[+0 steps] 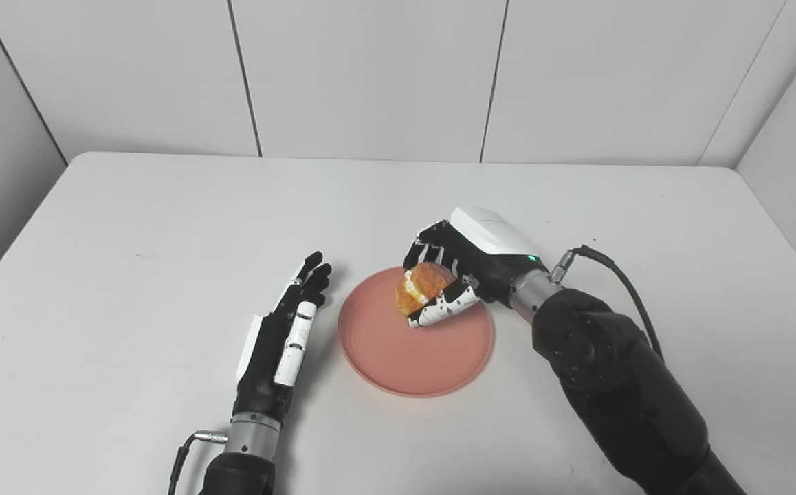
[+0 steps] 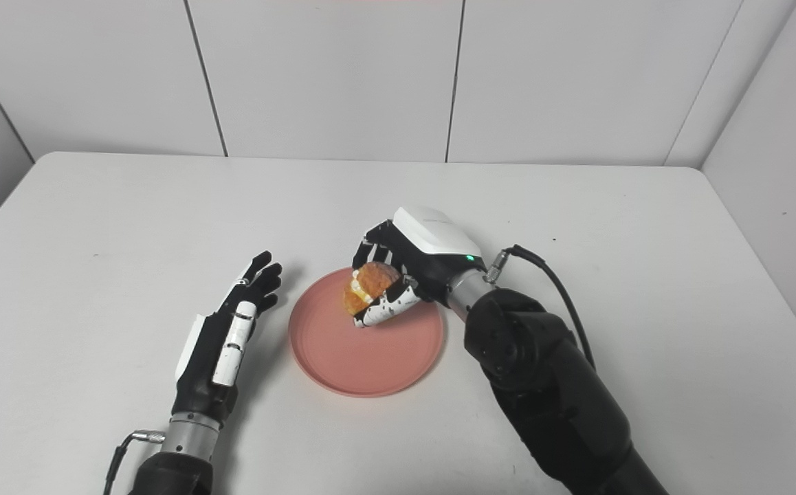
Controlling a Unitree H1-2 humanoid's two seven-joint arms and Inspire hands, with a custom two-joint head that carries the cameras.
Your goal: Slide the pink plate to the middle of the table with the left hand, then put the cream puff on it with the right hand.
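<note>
My right hand (image 1: 463,265) is grasping the cream puff (image 1: 420,285) over the far part of the pink plate (image 1: 415,350). My left hand (image 1: 288,330) lies released, fingers straight, just beside the plate on the white desk (image 1: 130,275).

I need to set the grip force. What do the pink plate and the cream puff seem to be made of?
Pink plate: probably plastic, with a matte, even colour, a thin raised rim and no glaze shine. Cream puff: looks like a golden, rough baked crust with a pale cream layer; whether it is real or a model cannot be told. The right hand holds it.
</note>
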